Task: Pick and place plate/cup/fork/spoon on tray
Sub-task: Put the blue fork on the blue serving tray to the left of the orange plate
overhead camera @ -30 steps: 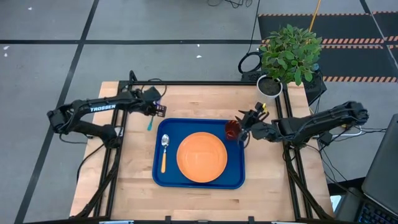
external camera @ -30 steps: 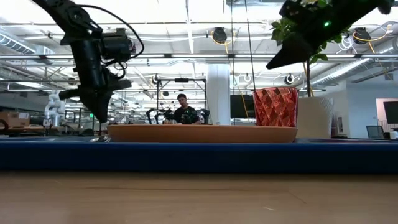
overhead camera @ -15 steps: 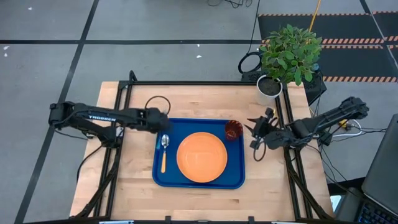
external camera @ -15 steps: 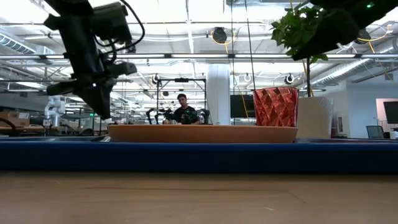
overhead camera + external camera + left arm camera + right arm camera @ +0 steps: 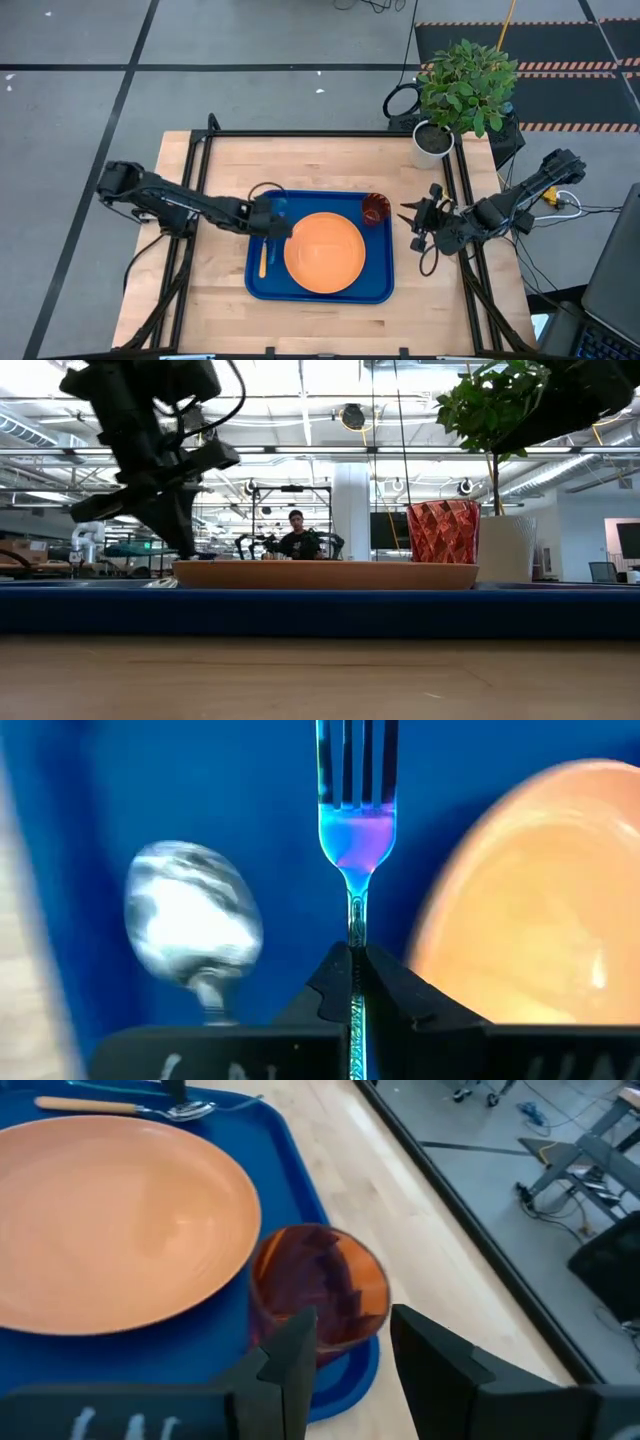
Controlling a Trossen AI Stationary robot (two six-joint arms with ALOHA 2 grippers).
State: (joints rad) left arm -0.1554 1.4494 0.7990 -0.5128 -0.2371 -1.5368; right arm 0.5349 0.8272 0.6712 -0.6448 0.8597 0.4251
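Note:
The dark-blue tray (image 5: 380, 290) lies mid-table. On it are the orange plate (image 5: 324, 251), the spoon (image 5: 263, 262) with its silver bowl (image 5: 193, 915) and orange handle, and the reddish cup (image 5: 375, 208) standing in the far right corner. My left gripper (image 5: 274, 220) is over the tray's left part, between spoon and plate, shut on the light-blue fork (image 5: 355, 780). My right gripper (image 5: 418, 222) stands open off the tray's right rim, apart from the cup (image 5: 320, 1285). My left gripper pinches the fork's slim handle just behind the head (image 5: 355, 925) between its two fingers. The fingers slant down from the table's left side and lie across the fork, whose tines stick out past them over the tray floor (image 5: 150, 780).
A white pot with a green plant (image 5: 462, 90) stands at the table's far right corner. A black frame rail runs along each side of the table. Bare wood lies near and far of the tray. In the low view a person (image 5: 293, 538) sits far behind.
My left gripper has carried the fork from beyond the tray's far left corner toward the table's right and near edges, ending over the tray between spoon and plate, and its wrist has rolled. My right gripper has drawn back from the cup toward the table's right edge; the cup stays standing.

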